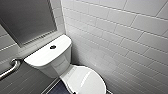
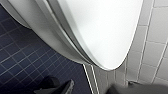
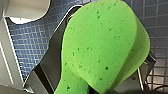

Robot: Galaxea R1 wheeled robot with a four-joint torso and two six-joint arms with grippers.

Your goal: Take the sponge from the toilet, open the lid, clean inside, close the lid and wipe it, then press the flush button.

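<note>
Right gripper (image 3: 105, 60) is clamped on the green sponge (image 3: 100, 37), holding it above the blue tiled floor (image 3: 30, 37), near the toilet (image 1: 50, 57). The lid (image 1: 87, 81) lies shut over the bowl. Left gripper (image 2: 92, 87) hangs near the lid's edge, fully open.

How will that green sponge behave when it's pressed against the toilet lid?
The sponge is probably soft and floppy: its wide end curls over on itself. Its pitted, porous face suggests it is light for its size. The lid looks glossy, so the sponge may slide easily there.
</note>
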